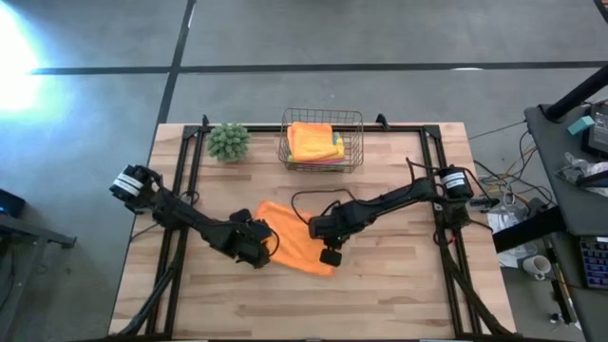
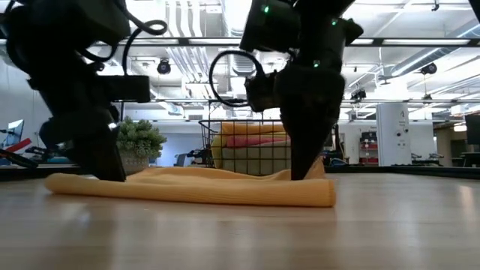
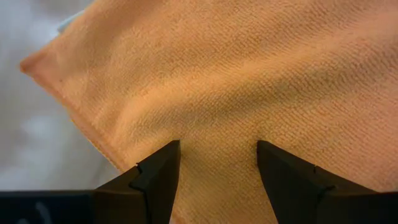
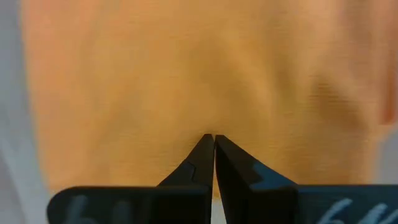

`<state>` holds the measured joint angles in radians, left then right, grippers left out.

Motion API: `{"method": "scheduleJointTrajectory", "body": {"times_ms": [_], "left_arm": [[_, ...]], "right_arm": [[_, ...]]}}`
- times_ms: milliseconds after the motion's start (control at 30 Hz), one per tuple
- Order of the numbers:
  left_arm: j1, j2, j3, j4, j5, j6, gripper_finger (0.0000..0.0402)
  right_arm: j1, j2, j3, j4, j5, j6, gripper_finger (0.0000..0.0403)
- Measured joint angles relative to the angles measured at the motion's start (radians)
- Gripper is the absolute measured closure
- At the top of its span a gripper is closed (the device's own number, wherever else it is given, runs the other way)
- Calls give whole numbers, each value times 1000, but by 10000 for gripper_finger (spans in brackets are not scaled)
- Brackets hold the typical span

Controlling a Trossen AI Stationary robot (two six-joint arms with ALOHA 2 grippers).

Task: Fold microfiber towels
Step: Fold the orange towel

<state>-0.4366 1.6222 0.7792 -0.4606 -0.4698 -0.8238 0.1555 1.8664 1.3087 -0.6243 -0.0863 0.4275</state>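
Soft orange microfiber towel (image 1: 296,239) lies flat mid-tabletop (image 1: 399,294), long axis diagonal btwn both arms. Left hand (image 3: 217,171) spread, straddling its left edge; right hand (image 4: 214,146) pressed together, tips down on right part.

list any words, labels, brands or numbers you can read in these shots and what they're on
None can be read in any view.
Orange microfiber towel on the wooden table: plain cloth, no print showing.
Wire basket with folded towels: no label visible.
Dark robot arms: no readable marking.
Room behind the table in the low view: equipment and screens too small and blurred to read.
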Motion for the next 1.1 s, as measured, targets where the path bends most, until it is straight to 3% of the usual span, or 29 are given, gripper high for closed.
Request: {"method": "scheduleJointTrajectory", "body": {"times_ms": [367,800,933,1100], "left_arm": [[94,-1,5,2,-5,320,203],[210,-2,6,41,-8,627,203],[232,-7,14,42,-6,656,203],[228,-56,42,29,1,639,203]], "right_arm": [[65,67,10,62,-5,116,394],[91,95,13,269,-56,216,394],[100,86,10,309,-67,212,394],[101,14,9,305,3,201,394]]}}
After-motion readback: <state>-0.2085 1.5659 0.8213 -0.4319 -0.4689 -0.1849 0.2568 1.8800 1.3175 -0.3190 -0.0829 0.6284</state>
